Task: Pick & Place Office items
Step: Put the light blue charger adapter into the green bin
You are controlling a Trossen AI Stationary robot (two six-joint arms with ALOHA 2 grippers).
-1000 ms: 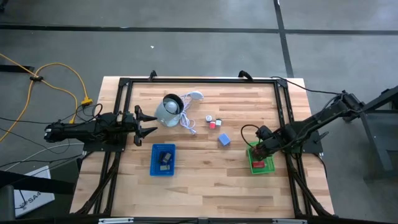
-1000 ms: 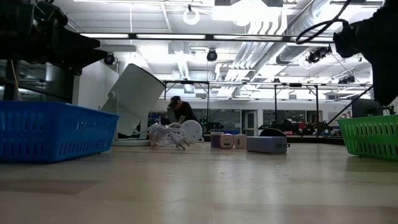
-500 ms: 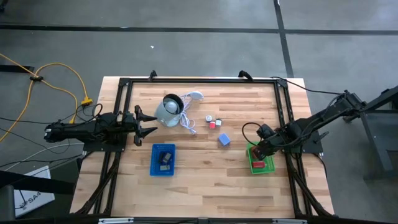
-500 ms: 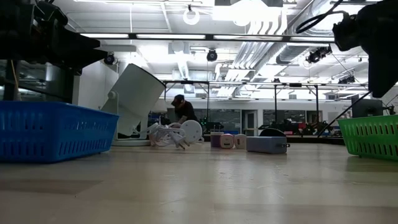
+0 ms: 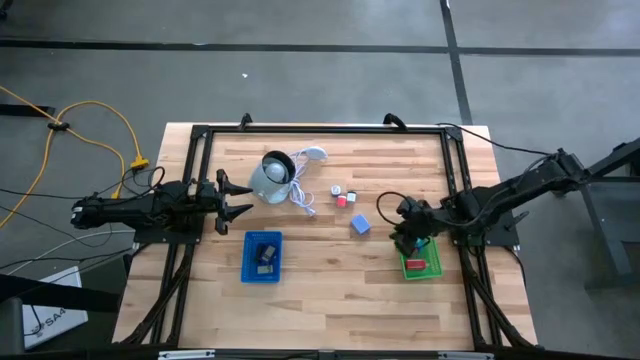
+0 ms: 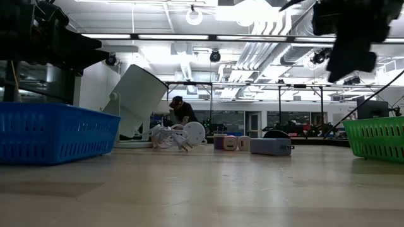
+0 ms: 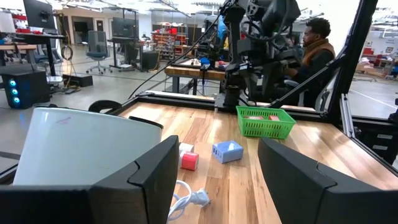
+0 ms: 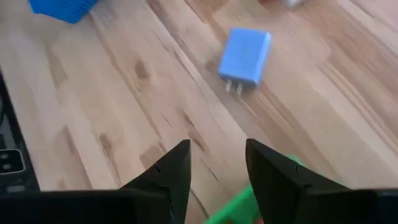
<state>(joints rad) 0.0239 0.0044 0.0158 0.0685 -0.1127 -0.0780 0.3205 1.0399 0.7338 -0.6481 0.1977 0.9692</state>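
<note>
The office items lie on the wooden table. A pale-blue block (image 5: 360, 225) (image 8: 245, 56) lies flat near mid-table. A red block (image 5: 342, 201) and two white ones (image 5: 336, 190) sit beyond it. A red piece (image 5: 418, 264) lies in the green tray (image 5: 432, 270), and a dark piece (image 5: 265, 252) lies in the blue tray (image 5: 249, 268). My right gripper (image 5: 403, 240) (image 8: 217, 180) hangs open above the green tray's left edge, right of the pale-blue block. My left gripper (image 5: 240, 197) (image 7: 217, 180) waits open at the table's left, beside the grey-white round object (image 5: 270, 177).
The grey-white round object lies tipped on its side, its white cord (image 5: 303, 195) spilling toward the small blocks. A black frame (image 5: 320, 130) runs round the table's edges. Bare wood lies between the two trays. A person (image 7: 314, 53) sits beyond the table.
My right gripper has moved from over the green tray toward the table's left, nearer the pale-blue block, and has risen a little in the low view. The left arm and all the items have stayed put.
</note>
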